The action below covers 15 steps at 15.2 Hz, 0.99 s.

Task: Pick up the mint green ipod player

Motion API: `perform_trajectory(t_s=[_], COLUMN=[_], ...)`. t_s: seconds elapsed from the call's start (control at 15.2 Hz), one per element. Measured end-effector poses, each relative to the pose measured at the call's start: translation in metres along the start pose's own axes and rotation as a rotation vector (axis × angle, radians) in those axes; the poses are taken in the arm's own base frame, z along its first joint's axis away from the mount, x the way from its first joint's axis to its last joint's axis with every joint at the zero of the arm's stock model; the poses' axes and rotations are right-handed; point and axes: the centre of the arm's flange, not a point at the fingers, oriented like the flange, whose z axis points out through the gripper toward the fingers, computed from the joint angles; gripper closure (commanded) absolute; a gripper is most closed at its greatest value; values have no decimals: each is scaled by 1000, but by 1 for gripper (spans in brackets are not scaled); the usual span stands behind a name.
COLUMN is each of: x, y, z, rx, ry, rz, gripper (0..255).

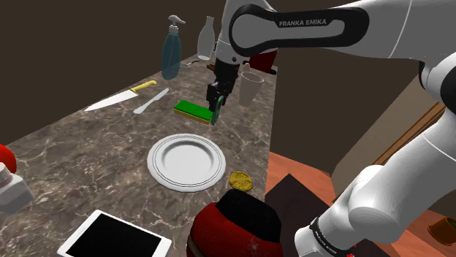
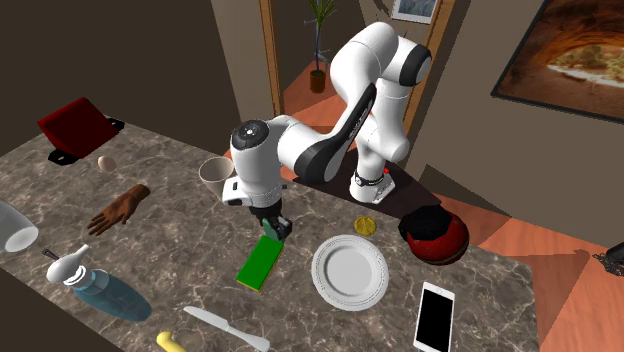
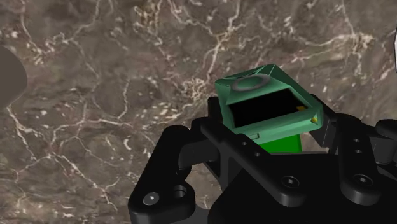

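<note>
Nearest in the shoulder view, a red and black round thing point(image 1: 237, 219) and a flat tablet with a black screen point(image 1: 113, 237) are cut off by the picture's bottom edge. Past them a white plate point(image 1: 186, 162) sits near the middle of the marble surface point(image 1: 80, 146). Farther on, toward the far end, the tool point(image 1: 216, 109) is clamped on the green ipod player point(image 3: 261, 95), just beside a green sponge point(image 1: 191, 109). The tool hides its top end. Its long side runs up and down, wheel end pointing down, maybe just off the surface.
</note>
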Motion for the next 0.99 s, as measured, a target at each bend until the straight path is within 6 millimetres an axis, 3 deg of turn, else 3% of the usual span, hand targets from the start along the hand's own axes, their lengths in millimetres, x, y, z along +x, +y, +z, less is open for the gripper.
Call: perform_trajectory(t_s=[0.99], x=[0], y=[-2], z=[-73], rx=[1], ry=[-1], rz=[-1], gripper=[255])
